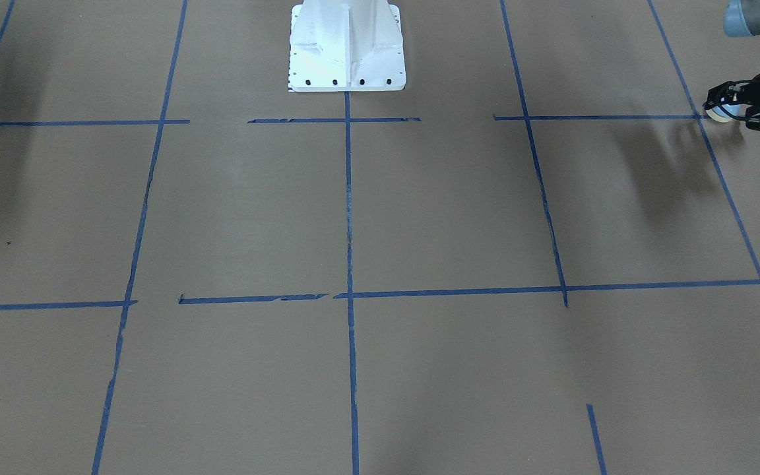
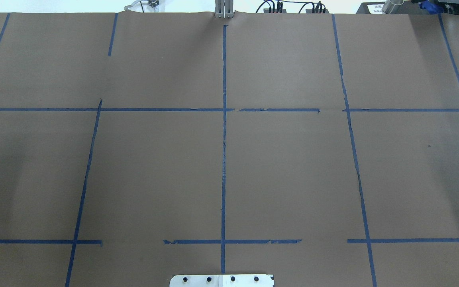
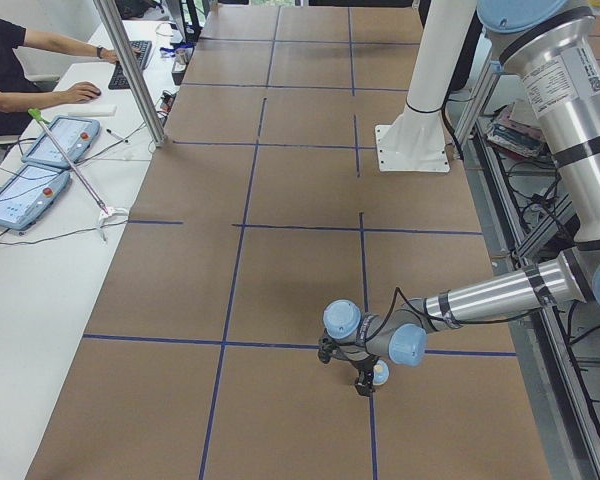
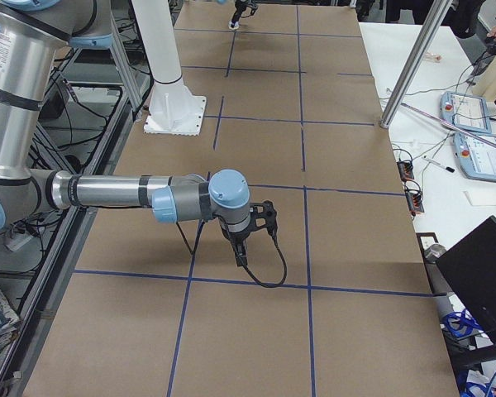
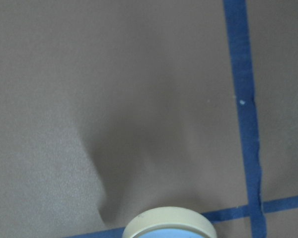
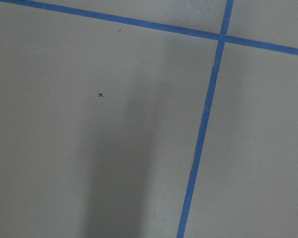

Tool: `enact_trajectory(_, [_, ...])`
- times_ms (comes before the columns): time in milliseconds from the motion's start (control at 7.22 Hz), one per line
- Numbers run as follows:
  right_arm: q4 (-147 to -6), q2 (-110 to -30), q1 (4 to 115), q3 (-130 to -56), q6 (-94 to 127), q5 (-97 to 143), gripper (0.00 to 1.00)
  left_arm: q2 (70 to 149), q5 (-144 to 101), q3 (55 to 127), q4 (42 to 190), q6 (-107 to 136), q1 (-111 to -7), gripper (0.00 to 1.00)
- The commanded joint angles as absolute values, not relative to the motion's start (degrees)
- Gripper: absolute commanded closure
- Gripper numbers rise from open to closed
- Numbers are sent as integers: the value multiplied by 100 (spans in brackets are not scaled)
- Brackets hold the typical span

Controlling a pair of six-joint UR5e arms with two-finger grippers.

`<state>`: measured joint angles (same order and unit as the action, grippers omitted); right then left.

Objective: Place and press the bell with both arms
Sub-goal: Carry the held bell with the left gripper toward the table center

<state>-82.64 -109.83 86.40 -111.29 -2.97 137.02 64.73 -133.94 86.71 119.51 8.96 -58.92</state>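
The small light-blue bell (image 1: 721, 113) with its cream rim sits between the fingers of my left gripper (image 1: 731, 111) at the far right edge of the front-facing view, resting on the brown table. It also shows in the exterior left view (image 3: 380, 374) under the near arm's gripper (image 3: 365, 378), and its rim shows at the bottom of the left wrist view (image 5: 170, 224). My right gripper (image 4: 242, 252) shows only in the exterior right view, pointing down over the table. It is open.
The white bolted pedestal (image 1: 347, 53) stands at the robot's side of the table. Blue tape lines (image 2: 224, 159) divide the brown paper into squares. A side desk with tablets (image 3: 40, 170), a metal pole (image 3: 130, 70) and an operator's arms lie beyond the table's edge.
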Motion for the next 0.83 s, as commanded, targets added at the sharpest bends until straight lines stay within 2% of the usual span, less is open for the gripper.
enact_trajectory(0, [-8271, -10986, 8640, -11162, -299, 13702, 0, 6460, -13403, 8648, 11971, 905, -5871, 0])
enact_trajectory(554, [-8271, -10986, 8640, -11162, -290, 13702, 0, 6477, -13604, 8640, 11971, 896, -5784, 2])
enact_trajectory(692, [-8271, -10986, 8640, -11162, -290, 13702, 0, 6478, -13614, 8640, 11971, 896, -5775, 8])
